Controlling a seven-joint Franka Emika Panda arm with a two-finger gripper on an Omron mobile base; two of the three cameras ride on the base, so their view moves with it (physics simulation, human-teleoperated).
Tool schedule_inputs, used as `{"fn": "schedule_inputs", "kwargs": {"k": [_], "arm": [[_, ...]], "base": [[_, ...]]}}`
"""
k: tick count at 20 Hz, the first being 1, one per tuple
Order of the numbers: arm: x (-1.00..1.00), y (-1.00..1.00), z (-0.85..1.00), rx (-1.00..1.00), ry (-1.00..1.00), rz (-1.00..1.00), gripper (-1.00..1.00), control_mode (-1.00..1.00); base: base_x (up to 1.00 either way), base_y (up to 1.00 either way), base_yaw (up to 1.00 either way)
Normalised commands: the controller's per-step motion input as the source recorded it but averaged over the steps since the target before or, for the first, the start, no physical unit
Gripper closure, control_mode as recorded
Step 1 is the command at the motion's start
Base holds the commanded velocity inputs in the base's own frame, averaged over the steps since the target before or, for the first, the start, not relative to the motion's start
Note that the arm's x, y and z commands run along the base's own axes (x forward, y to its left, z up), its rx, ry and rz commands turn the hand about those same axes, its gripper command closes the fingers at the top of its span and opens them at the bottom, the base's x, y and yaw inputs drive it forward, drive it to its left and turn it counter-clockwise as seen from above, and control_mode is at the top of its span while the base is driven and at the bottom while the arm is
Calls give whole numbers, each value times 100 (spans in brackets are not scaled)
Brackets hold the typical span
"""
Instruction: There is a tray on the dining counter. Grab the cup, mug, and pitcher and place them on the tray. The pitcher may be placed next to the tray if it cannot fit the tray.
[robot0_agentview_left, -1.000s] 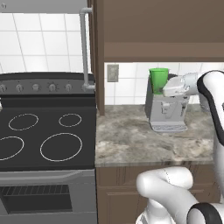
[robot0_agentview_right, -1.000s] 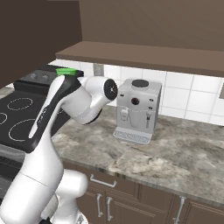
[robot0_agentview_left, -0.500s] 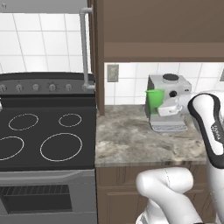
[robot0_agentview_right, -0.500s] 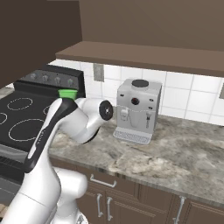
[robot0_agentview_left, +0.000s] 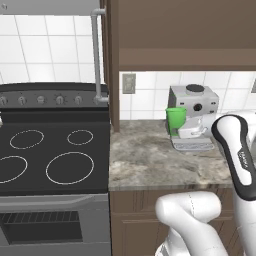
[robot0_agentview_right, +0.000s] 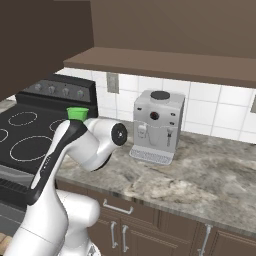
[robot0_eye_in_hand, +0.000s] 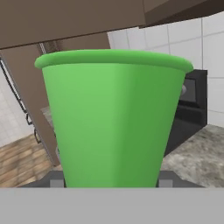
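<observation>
My gripper (robot0_eye_in_hand: 110, 180) is shut on the cup (robot0_eye_in_hand: 113, 122), a bright green tapered tumbler held upright, and the fingertips (robot0_eye_in_hand: 56, 180) show at its base on either side. The left base view has the cup (robot0_agentview_left: 175, 120) hanging just above the kitchen counter, left of the coffee machine. From the right base camera only the rim of the cup (robot0_agentview_right: 78, 113) peeks over my forearm. The tray, the mug, the pitcher and the dining counter are out of view.
A grey coffee machine (robot0_agentview_left: 192, 107) stands at the back of the marbled kitchen counter (robot0_agentview_left: 150, 160), well apart from the cup. A black stove (robot0_agentview_left: 50, 160) lies to the left. Brown wall cabinets (robot0_agentview_left: 175, 35) hang overhead, with drawers (robot0_agentview_right: 150, 225) below.
The arm has folded down and the held cup has come lower, from level with the machine's top to just above the counter.
</observation>
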Motion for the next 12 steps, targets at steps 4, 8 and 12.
{"fn": "schedule_inputs", "kwargs": {"k": [4, 8, 12], "arm": [[0, 0, 0, 0, 0, 0, 100, -100], [0, 0, 0, 0, 0, 0, 100, -100], [0, 0, 0, 0, 0, 0, 100, -100]], "base": [[0, 0, 0], [0, 0, 0], [0, 0, 0]]}}
